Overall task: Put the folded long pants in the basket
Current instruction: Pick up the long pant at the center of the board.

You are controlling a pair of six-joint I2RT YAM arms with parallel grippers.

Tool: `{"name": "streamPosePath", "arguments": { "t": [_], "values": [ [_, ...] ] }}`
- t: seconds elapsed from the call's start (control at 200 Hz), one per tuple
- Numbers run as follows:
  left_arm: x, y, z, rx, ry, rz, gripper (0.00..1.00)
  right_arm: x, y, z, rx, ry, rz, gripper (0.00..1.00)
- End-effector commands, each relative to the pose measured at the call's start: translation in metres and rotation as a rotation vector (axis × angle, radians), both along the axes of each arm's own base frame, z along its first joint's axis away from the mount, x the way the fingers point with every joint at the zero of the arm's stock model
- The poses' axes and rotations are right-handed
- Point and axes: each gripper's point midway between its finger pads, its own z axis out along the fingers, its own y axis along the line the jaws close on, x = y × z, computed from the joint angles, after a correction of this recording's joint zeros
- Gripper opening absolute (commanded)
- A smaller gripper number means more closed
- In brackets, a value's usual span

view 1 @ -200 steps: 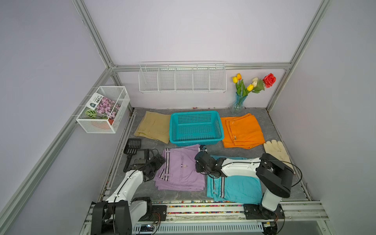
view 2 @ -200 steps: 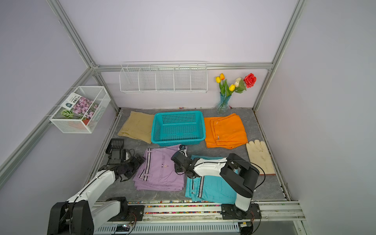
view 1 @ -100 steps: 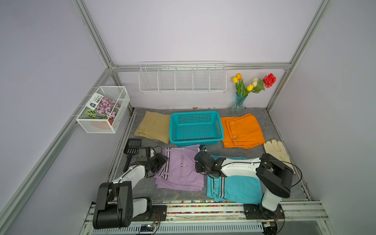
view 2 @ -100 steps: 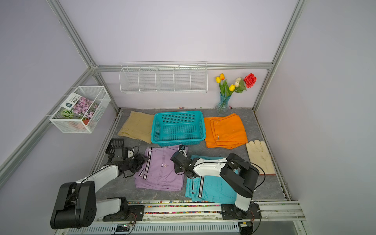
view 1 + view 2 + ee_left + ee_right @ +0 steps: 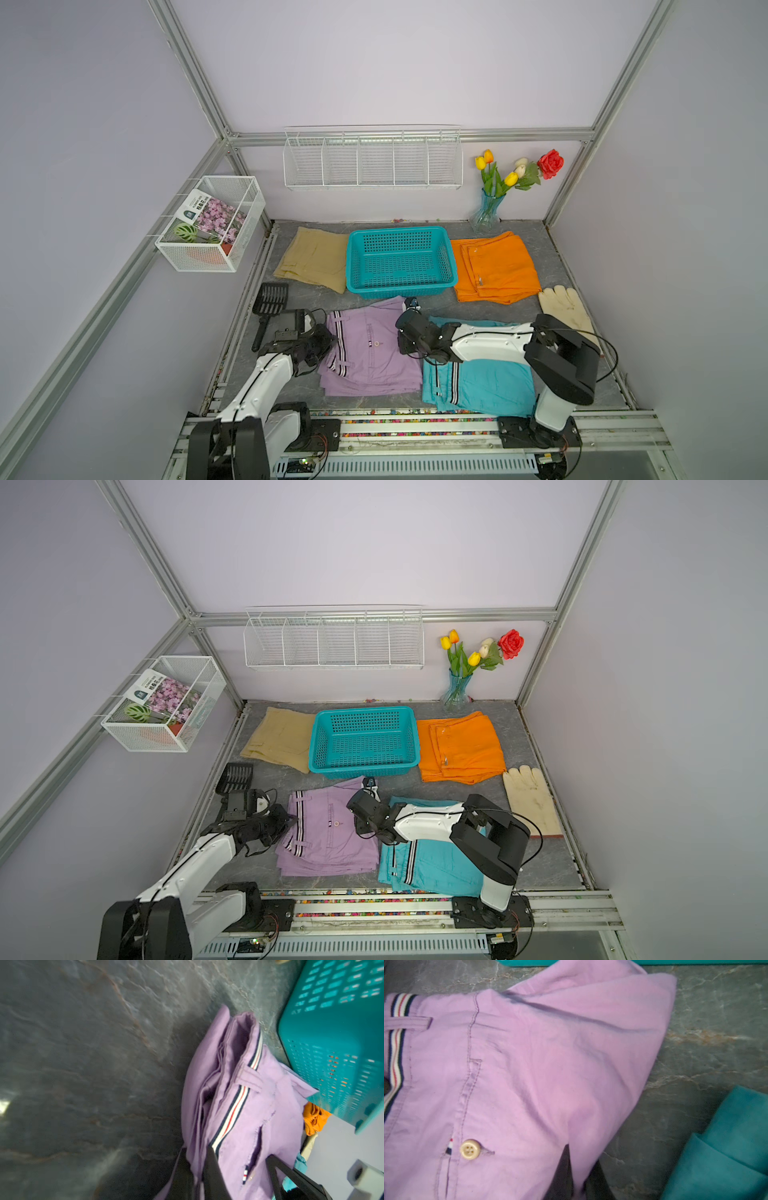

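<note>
The folded lilac pants point(image 5: 529, 1064) are matt woven cloth, the perforated teal basket point(image 5: 401, 289) smooth plastic, the grey worktop point(image 5: 83, 1064) veined and stone-like.

Robot lab cell: aluminium frame point(image 5: 519, 134), bare lilac walls point(image 5: 395, 62), arms' base rail point(image 5: 415, 430)

Only the flower packet point(image 5: 208, 212) in the white wire basket point(image 5: 195, 259) bears print, too small to read.

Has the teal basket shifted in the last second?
No. The basket sits just where it was, judged against the vase in the same view.
</note>
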Motion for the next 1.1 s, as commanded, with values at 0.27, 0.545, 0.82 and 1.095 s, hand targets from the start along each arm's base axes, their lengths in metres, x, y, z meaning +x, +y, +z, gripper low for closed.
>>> {"name": "streamPosePath", "arguments": {
  "t": [0.27, 0.545, 0.82, 1.095],
  "values": [
    [0.007, -0.015, 0.123, -0.081, -0.224, -0.039, 0.00, -0.010, -0.002, 0.113, 0.096, -0.136, 0.074, 0.00],
    [0.045, -0.021, 0.201, -0.122, -0.327, -0.026, 0.00, 0.003, -0.040, 0.220, 0.199, -0.288, 0.066, 0.00],
    [0.104, -0.069, 0.236, -0.134, -0.364, -0.143, 0.00, 0.062, -0.086, 0.261, 0.249, -0.261, -0.009, 0.00],
    [0.201, -0.090, 0.215, -0.151, -0.329, -0.094, 0.00, 0.183, -0.109, 0.251, 0.365, -0.160, -0.080, 0.00]
  ]
}}
